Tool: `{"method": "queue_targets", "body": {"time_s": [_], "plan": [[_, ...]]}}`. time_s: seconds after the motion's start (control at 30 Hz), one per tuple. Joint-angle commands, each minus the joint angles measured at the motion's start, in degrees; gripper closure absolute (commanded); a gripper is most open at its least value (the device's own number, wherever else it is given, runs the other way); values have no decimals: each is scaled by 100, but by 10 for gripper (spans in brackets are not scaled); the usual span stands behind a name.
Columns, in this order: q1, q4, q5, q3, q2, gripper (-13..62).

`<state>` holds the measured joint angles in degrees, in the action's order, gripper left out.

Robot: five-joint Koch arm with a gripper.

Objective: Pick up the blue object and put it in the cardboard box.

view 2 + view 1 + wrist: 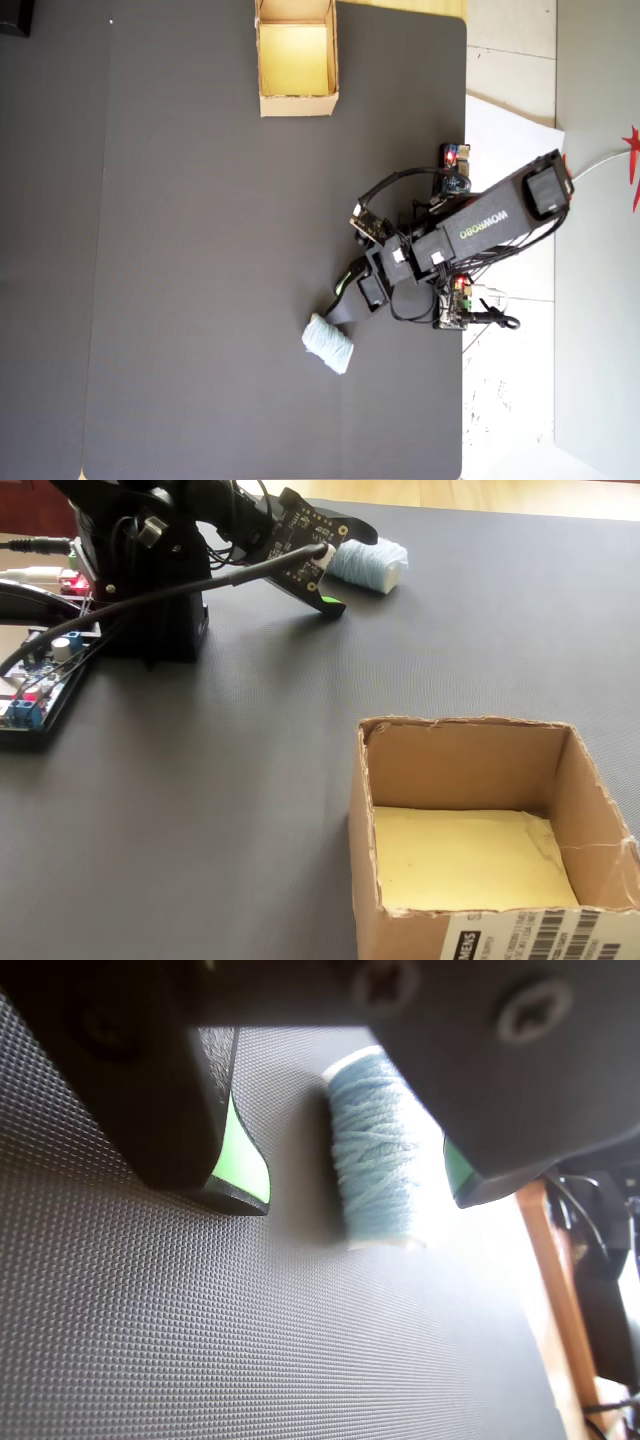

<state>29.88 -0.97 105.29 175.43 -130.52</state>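
Note:
The blue object (375,1155) is a pale blue yarn roll lying on its side on the dark textured mat (250,1340). My gripper (355,1195) is open and low over it. The roll lies between the two green-padded jaws, close to the right one, with a wide gap to the left one. The fixed view shows the roll (368,562) at the far end of the mat, just past the gripper (335,575). From overhead the roll (328,343) sits at the gripper's (338,300) tip. The cardboard box (455,765) stands empty, far from the roll, at the mat's top edge (297,103) in the overhead view.
The arm's base (150,590) and circuit boards with cables (35,680) stand at the left of the fixed view. In the overhead view the mat's right edge (465,150) runs beside the arm (480,225). A wooden edge (560,1300) shows at the right of the wrist view.

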Motion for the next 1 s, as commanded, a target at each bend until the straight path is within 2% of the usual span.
{"method": "queue_targets", "body": {"time_s": [0.0,0.6,0.8,0.97], "plan": [[246,1063,519,9,-519,162],[738,2900,167,-2048,-448,163],[993,3410,-483,-3287,290,163],[1072,3595,-536,-3753,826,163]]}}
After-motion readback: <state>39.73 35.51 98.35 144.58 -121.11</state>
